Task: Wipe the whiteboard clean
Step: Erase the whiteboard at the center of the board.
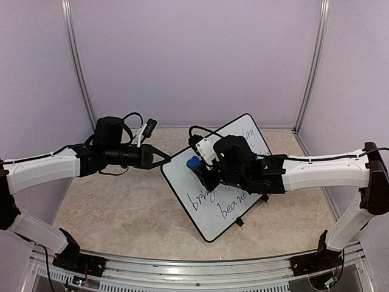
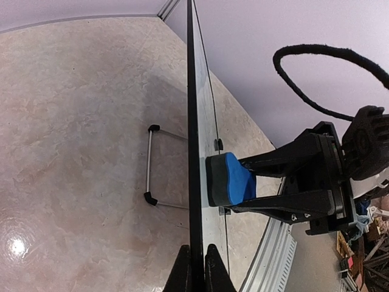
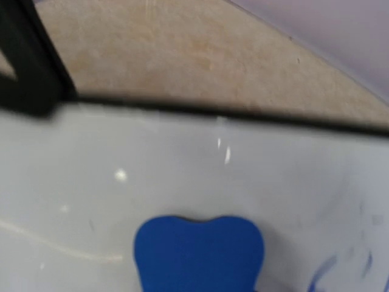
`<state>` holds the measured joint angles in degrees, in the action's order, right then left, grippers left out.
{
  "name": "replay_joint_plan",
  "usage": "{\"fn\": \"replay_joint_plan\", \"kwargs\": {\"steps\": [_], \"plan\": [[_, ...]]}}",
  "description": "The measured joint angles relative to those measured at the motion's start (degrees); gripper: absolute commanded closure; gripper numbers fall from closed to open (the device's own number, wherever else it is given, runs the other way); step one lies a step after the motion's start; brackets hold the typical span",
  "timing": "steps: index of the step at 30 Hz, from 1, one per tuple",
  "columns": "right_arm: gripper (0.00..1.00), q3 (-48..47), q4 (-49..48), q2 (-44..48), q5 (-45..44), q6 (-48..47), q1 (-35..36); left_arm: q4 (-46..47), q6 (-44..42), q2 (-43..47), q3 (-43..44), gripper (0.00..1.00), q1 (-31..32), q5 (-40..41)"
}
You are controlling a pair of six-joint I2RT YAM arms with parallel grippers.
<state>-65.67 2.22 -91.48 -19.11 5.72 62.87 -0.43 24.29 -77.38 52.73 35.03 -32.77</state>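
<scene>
Left pincer is clamped tight on the black rim of the whiteboard, which stands tilted in the middle of the table. Right pincer squeezes a blue eraser, pressed against the white face. Edge-on, the left wrist view catches a wire stand behind the board. Overhead shows blue handwriting: "bring" reads clearly, the rest is partly hidden.

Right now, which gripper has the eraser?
The right gripper, holding the blue eraser against the whiteboard; the left gripper only pinches the board's edge.
</scene>
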Motion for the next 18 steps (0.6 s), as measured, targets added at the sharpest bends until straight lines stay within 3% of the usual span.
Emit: {"fn": "replay_joint_plan", "kwargs": {"steps": [9, 18], "plan": [[0.75, 9.53, 1.64, 6.43, 1.09, 2.58, -0.04, 0.09, 0.26, 0.13, 0.00, 1.00, 0.00, -0.87], [0.75, 7.63, 3.43, 5.49, -0.55, 2.21, 0.07, 0.22, 0.57, 0.15, -0.02, 1.00, -0.02, -0.79]]}}
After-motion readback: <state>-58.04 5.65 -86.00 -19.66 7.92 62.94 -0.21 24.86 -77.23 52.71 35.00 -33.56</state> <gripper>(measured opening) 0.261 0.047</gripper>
